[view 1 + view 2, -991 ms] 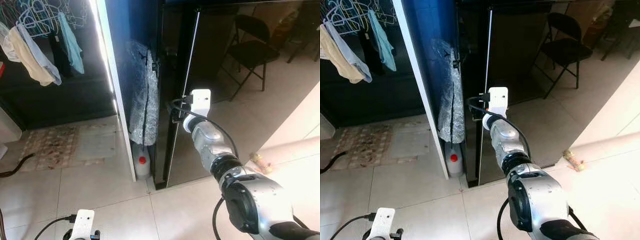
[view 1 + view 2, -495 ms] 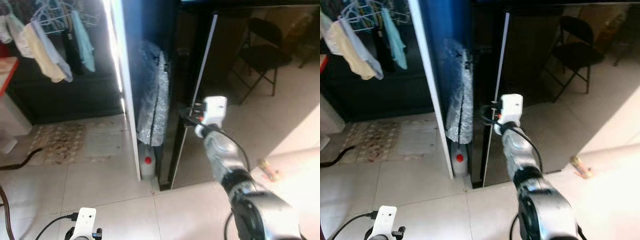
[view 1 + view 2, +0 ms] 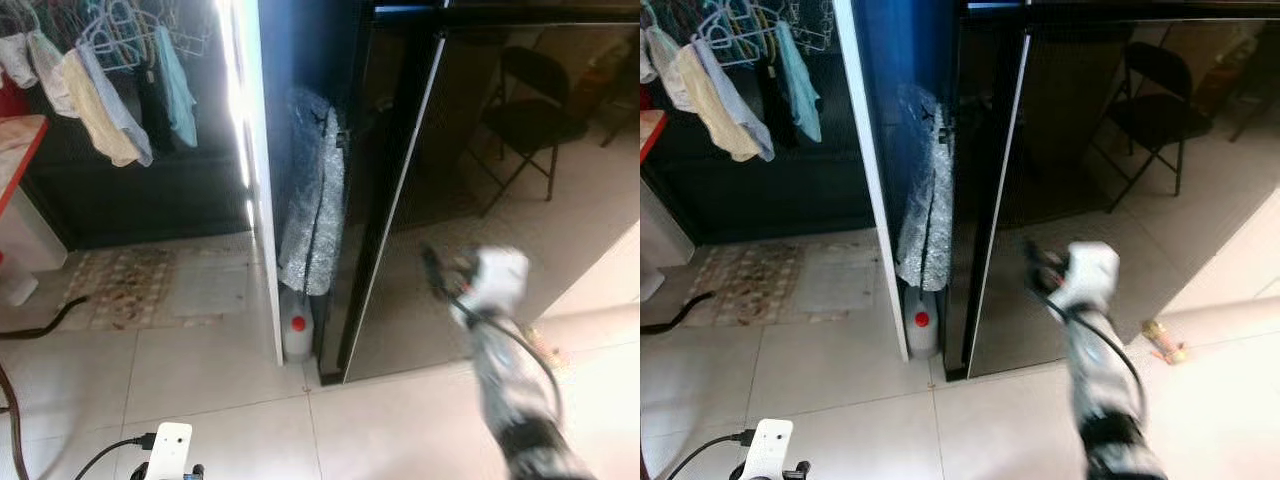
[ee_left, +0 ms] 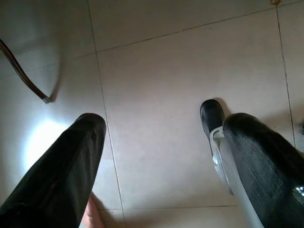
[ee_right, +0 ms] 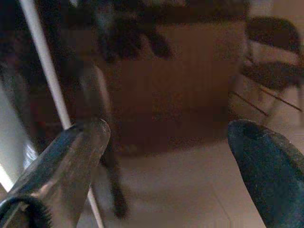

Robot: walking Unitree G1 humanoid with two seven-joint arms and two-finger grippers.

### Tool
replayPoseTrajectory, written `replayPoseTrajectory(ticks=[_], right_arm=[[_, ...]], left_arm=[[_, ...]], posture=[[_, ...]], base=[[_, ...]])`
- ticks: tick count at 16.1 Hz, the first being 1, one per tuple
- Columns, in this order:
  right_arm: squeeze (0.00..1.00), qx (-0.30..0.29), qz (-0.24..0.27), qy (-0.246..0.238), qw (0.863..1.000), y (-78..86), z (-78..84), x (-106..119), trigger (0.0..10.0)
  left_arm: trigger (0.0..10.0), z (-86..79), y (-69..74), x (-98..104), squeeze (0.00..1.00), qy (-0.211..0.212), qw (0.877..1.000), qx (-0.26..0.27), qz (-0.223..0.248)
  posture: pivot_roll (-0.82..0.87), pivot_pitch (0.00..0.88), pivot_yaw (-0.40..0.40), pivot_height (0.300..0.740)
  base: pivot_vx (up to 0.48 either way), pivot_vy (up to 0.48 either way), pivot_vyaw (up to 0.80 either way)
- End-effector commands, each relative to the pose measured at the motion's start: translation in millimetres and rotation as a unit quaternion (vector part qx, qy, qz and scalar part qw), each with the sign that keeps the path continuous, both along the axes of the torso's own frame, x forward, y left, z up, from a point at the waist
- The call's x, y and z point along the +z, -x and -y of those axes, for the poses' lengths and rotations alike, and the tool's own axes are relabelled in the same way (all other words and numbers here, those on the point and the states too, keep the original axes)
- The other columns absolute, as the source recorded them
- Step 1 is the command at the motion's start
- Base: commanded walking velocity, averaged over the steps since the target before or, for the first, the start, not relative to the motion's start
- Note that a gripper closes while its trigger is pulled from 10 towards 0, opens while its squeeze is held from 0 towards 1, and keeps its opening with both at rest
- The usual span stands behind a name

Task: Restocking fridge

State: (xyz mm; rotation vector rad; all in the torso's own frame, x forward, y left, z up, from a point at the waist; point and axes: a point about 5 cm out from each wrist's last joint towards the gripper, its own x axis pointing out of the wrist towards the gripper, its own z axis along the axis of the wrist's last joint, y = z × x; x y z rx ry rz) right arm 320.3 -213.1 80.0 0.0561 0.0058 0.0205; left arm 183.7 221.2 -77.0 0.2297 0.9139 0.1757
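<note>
Fridge (image 3: 440,180): dark glossy door, shut, standing on the floor tiles (image 3: 200,370) beside a white wall edge (image 3: 255,170); a foil-wrapped bundle (image 3: 315,205) and a red-capped jug (image 3: 296,335) fill the gap between. My right gripper (image 5: 166,142) is raised before the door face, near its silver edge strip, fingers apart, blurred. Left gripper (image 4: 156,142) hangs over tiles, fingers apart, empty. Step, as I judge: drawing the right arm back from the shut door. Next move takes the arm farther back from the door. No readable writing.

Right arm (image 3: 1102,400) raised, extended forward, motion-blurred; right gripper (image 5: 166,156) fingers spread wide apart. Left arm hanging low at near left; left gripper (image 4: 156,156) fingers apart, pointing down.
</note>
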Motion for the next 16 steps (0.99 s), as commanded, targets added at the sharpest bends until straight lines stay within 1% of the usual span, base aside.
replayPoseTrajectory(ticks=[1, 2, 3, 4, 5, 6, 7, 8, 9, 10, 11, 12, 14, 15, 16], right_arm=[[0.0, -0.026, -0.007, 0.002, 1.0, 5.4, 16.2, -2, 10.0], [0.0, -0.038, -0.017, 0.004, 0.999, 11.0, 23.9, -5, 10.0], [0.0, -0.069, -0.047, 0.003, 0.997, 23.5, 44.0, -16, 10.0], [0.0, -0.108, -0.114, 0.008, 0.988, 43.2, 68.3, -41, 10.0], [0.0, -0.141, -0.181, 0.002, 0.973, 64.8, 83.5, -66, 10.0], [0.0, -0.158, -0.228, -0.009, 0.961, 81.2, 86.8, -83, 10.0], [0.0, -0.167, -0.276, -0.014, 0.946, 98.3, 85.9, -100, 10.0], [0.0, -0.179, -0.353, -0.031, 0.918, 128.2, 76.5, -127, 10.0], [0.0, -0.179, -0.398, -0.045, 0.899, 148.0, 66.5, -143, 10.0], [0.0, -0.173, -0.441, -0.054, 0.879, 167.6, 54.8, -157, 10.0], [0.0, -0.168, -0.471, -0.056, 0.864, 181.7, 46.4, -166, 10.0], [0.0, -0.173, -0.492, -0.076, 0.85, 197.5, 34.4, -176, 10.0], [0.0, -0.17, -0.495, -0.099, 0.846, 202.1, 22.7, -180, 10.0], [0.0, -0.168, -0.498, -0.104, 0.844, 203.2, 20.1, -181, 10.0], [0.0, -0.156, -0.506, -0.089, 0.843, 204.1, 18.5, -182, 10.0]], left_arm=[[10.0, -0.4, 5.9, -3, 0.0, 0.0, 1.0, -0.001, -0.012], [10.0, -0.5, 5.7, -3, 0.0, -0.001, 1.0, -0.001, -0.012], [10.0, -0.6, 5.1, -3, 0.0, -0.001, 1.0, -0.004, -0.013], [10.0, -0.4, 3.2, -2, 0.0, -0.001, 1.0, -0.006, -0.012], [10.0, -0.2, 1.3, -1, 0.0, 0.0, 1.0, -0.007, -0.01], [10.0, -0.4, 0.3, -1, 0.0, 0.0, 1.0, -0.008, -0.009], [10.0, -0.5, -0.3, 0, 0.0, 0.0, 1.0, -0.007, -0.009], [10.0, -0.4, -1.4, 0, 0.0, 0.0, 1.0, -0.008, -0.008], [10.0, -0.1, -1.7, 0, 0.0, 0.001, 1.0, -0.01, -0.009], [10.0, 0.0, -1.5, 0, 0.0, 0.002, 1.0, -0.011, -0.011], [10.0, -0.4, -1.3, 0, 0.0, 0.002, 1.0, -0.012, -0.012], [10.0, -1.5, -0.8, 0, 0.0, 0.003, 1.0, -0.013, -0.013], [10.0, -4.3, 1.6, -1, 0.0, 0.001, 1.0, -0.014, -0.018], [10.0, -4.8, 2.7, -1, 0.0, 0.0, 1.0, -0.016, -0.02], [10.0, -4.9, 3.7, -2, 0.0, 0.002, 1.0, -0.016, -0.021]], posture=[[-0.24, 0.052, -0.022, 0.74], [-0.24, 0.052, -0.021, 0.74], [-0.24, 0.052, -0.017, 0.74], [-0.24, 0.052, -0.012, 0.74], [-0.24, 0.052, -0.012, 0.74], [-0.23, 0.05, -0.01, 0.74], [-0.23, 0.049, -0.009, 0.74], [-0.23, 0.053, -0.009, 0.74], [-0.23, 0.056, -0.01, 0.74], [-0.22, 0.058, -0.009, 0.74], [-0.2, 0.06, -0.01, 0.74], [-0.2, 0.062, -0.005, 0.74], [-0.23, 0.061, 0.01, 0.74], [-0.23, 0.061, 0.011, 0.74], [-0.24, 0.057, 0.013, 0.74]], base=[[0.0, 0.0, 0.0], [0.0, 0.0, 0.0], [0.0, 0.0, 0.0], [0.0, 0.0, 0.0], [0.0, 0.0, 0.0], [0.0, 0.0, 0.0], [0.0, 0.0, 0.0], [0.0, 0.0, 0.0], [0.0, 0.0, 0.0], [0.0, 0.0, 0.0], [0.0, 0.0, 0.0], [0.0, 0.0, 0.0], [0.0, 0.0, 0.0], [0.0, 0.0, 0.0], [0.0, 0.0, 0.0]])
